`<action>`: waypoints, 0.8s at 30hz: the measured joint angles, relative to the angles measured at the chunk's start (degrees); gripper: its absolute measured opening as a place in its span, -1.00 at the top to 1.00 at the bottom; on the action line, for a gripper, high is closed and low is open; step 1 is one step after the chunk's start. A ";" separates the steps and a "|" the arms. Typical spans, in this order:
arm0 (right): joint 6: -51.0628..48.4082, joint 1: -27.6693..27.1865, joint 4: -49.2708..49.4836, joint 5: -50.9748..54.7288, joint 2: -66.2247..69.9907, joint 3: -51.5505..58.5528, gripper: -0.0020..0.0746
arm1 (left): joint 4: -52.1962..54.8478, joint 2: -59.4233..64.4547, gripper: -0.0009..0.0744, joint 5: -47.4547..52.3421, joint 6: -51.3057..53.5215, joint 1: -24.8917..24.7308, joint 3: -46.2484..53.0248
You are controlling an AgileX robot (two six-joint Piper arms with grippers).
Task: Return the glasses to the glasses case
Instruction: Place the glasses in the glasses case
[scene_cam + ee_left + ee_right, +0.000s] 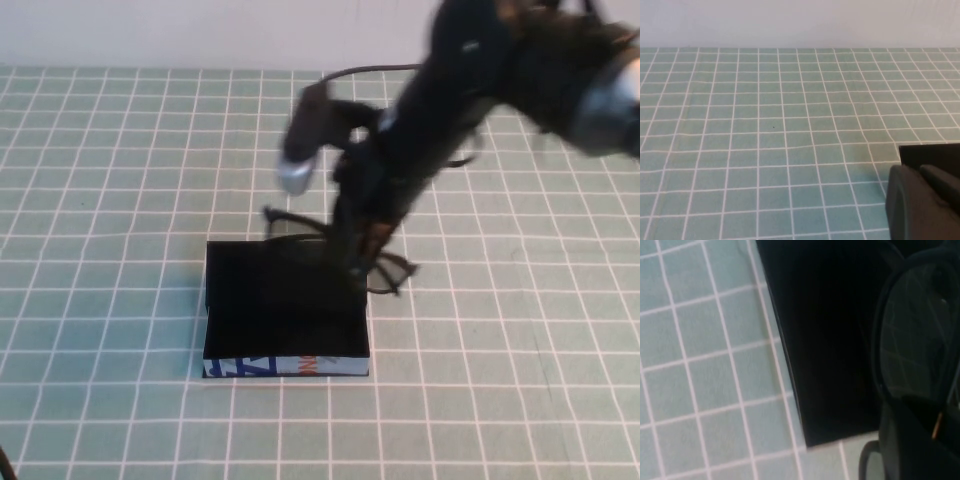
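The glasses case (285, 367) lies open on the green checked cloth, black inside, its white-and-blue patterned side with an orange mark facing me. My right gripper (356, 256) reaches down from the upper right and is shut on the black glasses (388, 275), holding them tilted over the case's far right corner. One temple arm (290, 222) sticks out over the case's far edge. In the right wrist view a dark lens (912, 340) hangs over the black case interior (825, 340). My left gripper (920, 172) is shut, empty, over bare cloth, and out of the high view.
The green cloth with a white grid (110, 200) covers the table all round the case. A pale wall (800, 22) rises at the table's far edge. The right arm (470, 80) and its cable cross above the far right of the table.
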 joint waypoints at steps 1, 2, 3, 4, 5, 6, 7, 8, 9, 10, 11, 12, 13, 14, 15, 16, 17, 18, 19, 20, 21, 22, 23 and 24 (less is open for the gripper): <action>-0.46 1.39 -0.84 0.11 1.32 -1.67 0.87 | -0.38 0.00 0.97 0.19 0.00 0.00 0.00; -0.86 2.64 -1.51 0.11 2.70 -3.19 0.87 | -0.95 0.00 0.97 0.58 0.00 0.00 0.00; -0.99 3.53 -1.79 0.11 3.83 -4.32 0.87 | -1.50 0.00 0.97 0.92 0.00 0.00 0.00; -1.26 4.51 -2.35 0.11 5.24 -5.55 0.87 | -1.77 0.00 0.97 1.42 0.00 0.00 0.00; -1.54 5.33 -2.77 0.11 6.53 -6.42 0.87 | -1.91 0.00 0.97 1.98 0.00 0.00 0.00; -2.42 5.86 -3.17 0.11 7.66 -6.79 0.87 | -2.02 0.00 0.97 2.54 0.08 0.00 0.00; -3.46 6.32 -3.47 0.11 8.66 -7.07 0.87 | -2.13 0.00 0.97 3.03 0.28 0.00 0.00; -4.36 6.62 -3.63 0.11 9.58 -7.15 0.87 | -2.13 0.00 0.97 3.48 0.28 0.00 0.00; -4.93 6.72 -3.63 0.11 10.21 -7.20 0.87 | -2.25 0.00 0.97 3.67 0.35 0.00 0.00; -5.30 6.65 -3.63 0.11 10.89 -7.20 0.87 | -2.25 0.00 0.97 3.98 0.40 0.00 0.00; -5.61 6.65 -3.72 0.11 11.42 -7.29 0.87 | -2.25 0.00 0.97 4.13 0.49 0.00 0.00; -5.63 6.65 -3.72 0.11 11.89 -7.29 0.87 | -2.25 0.00 0.97 4.25 0.49 0.00 0.00; -5.77 6.65 -3.77 0.11 12.34 -7.29 0.87 | -2.25 0.00 0.97 4.38 0.49 0.00 0.00; -5.86 6.65 -3.77 0.11 12.61 -7.33 0.87 | -2.25 0.00 0.97 4.48 0.49 0.00 0.00; -5.90 6.65 -3.86 0.11 12.98 -7.43 0.87 | -2.25 0.00 0.97 4.46 0.49 0.00 0.00; -5.90 6.65 -3.86 0.11 13.41 -7.42 0.87 | -2.25 0.00 0.97 4.46 0.49 0.00 0.00; -5.99 6.65 -3.86 0.11 13.73 -7.42 0.87 | -2.25 0.00 0.97 4.46 0.49 0.00 0.00; -5.99 6.65 -3.86 0.11 14.18 -7.42 0.87 | -2.25 0.00 0.97 4.46 0.49 0.00 0.00; -5.99 6.65 -3.75 0.11 14.47 -7.42 0.87 | -2.25 0.00 0.97 4.46 0.60 0.00 0.00; -5.99 6.65 -3.75 0.11 14.75 -7.42 0.86 | -2.25 0.00 0.97 4.46 0.63 0.00 0.00; -5.99 6.65 -3.75 0.11 14.90 -7.42 0.85 | -2.25 0.00 0.97 4.46 0.63 0.00 0.00; -5.99 6.65 -3.51 0.11 14.88 -7.42 0.82 | -2.25 0.00 0.97 4.46 0.63 0.00 0.00; -5.99 6.65 -3.42 0.11 14.88 -7.42 0.78 | -2.25 0.00 0.97 4.46 0.63 0.00 0.00; -5.99 6.65 -3.29 0.11 14.88 -7.42 0.74 | -2.25 0.00 0.97 4.46 0.63 0.00 0.00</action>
